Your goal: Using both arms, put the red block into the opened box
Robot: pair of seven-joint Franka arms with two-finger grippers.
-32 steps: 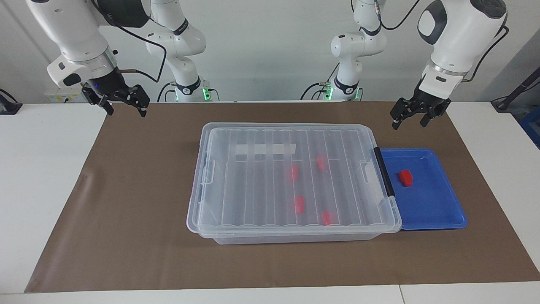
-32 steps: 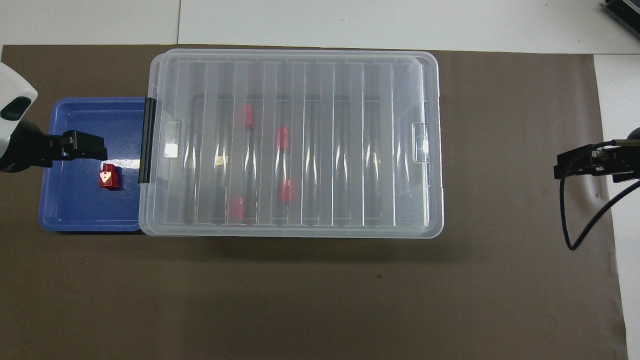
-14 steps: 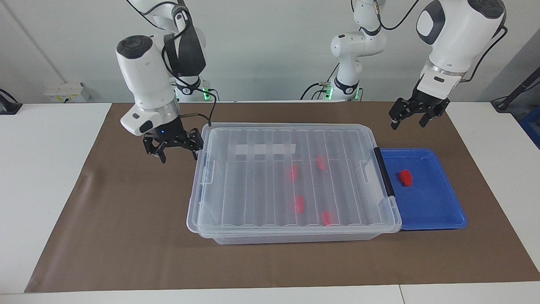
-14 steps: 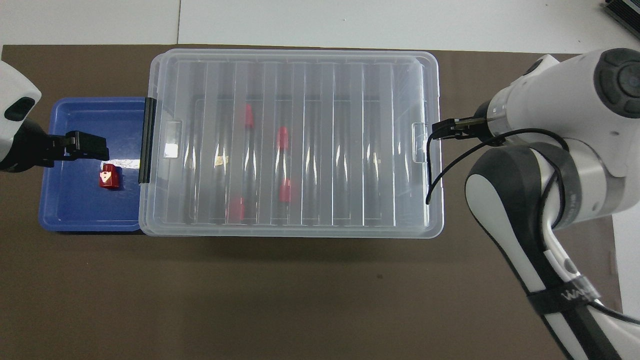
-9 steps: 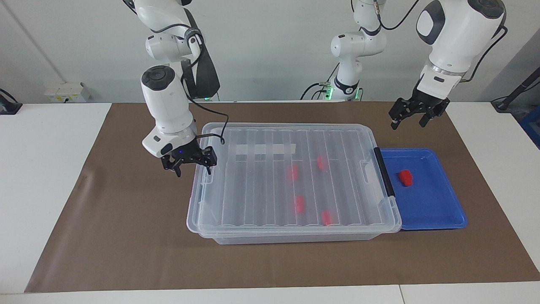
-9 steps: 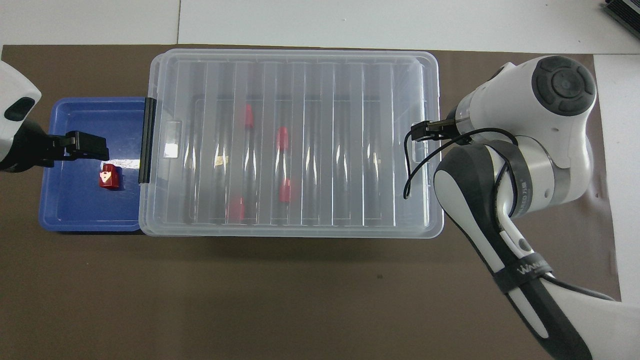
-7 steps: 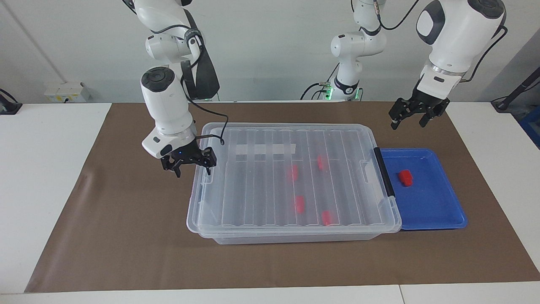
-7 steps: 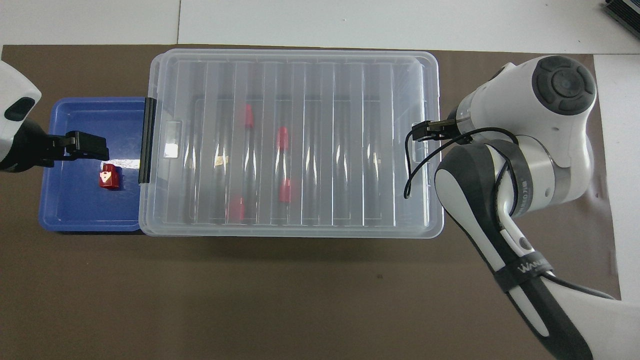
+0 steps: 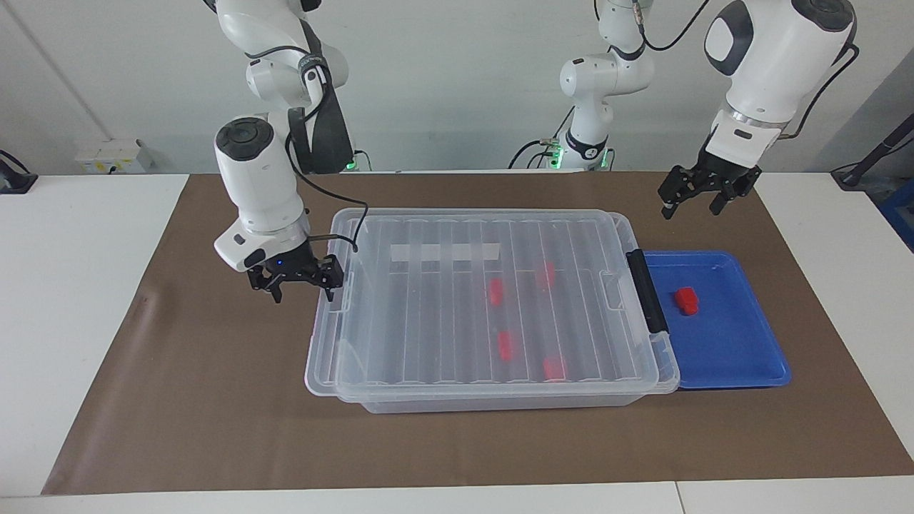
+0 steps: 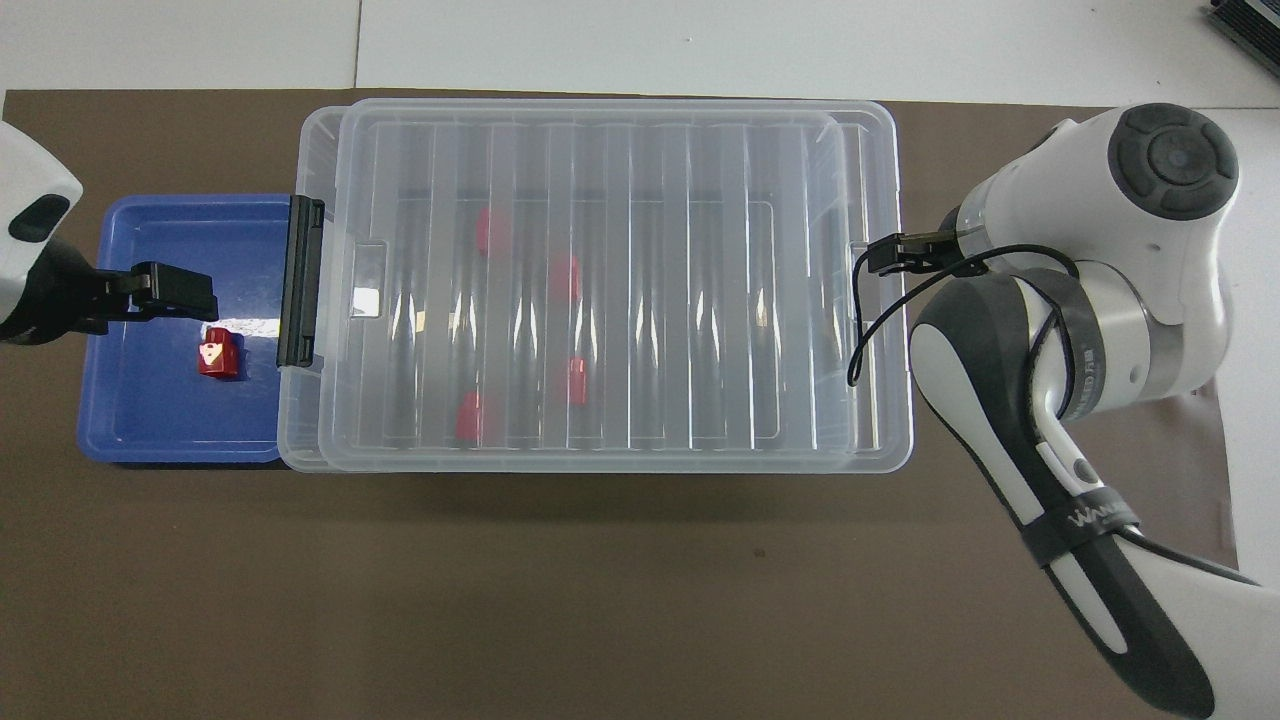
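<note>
The red block lies on a shallow blue tray beside the box. The box's ribbed clear lid lies shifted lengthwise toward the right arm's end, overhanging the rim there. Several more red blocks show through it. My right gripper is open at that end of the lid, one fingertip against the lid's end tab. In the overhead view this gripper shows at the end of the right arm. My left gripper hangs open above the tray.
A brown mat covers the table under the box and tray. My two white arms with green-lit bases stand at the robots' edge. A black cable loops from the right wrist over the lid's corner.
My right arm swung in and came down at the lid's end, then drew back toward its own end of the table. The lid slid that way with it. The left arm has stayed put.
</note>
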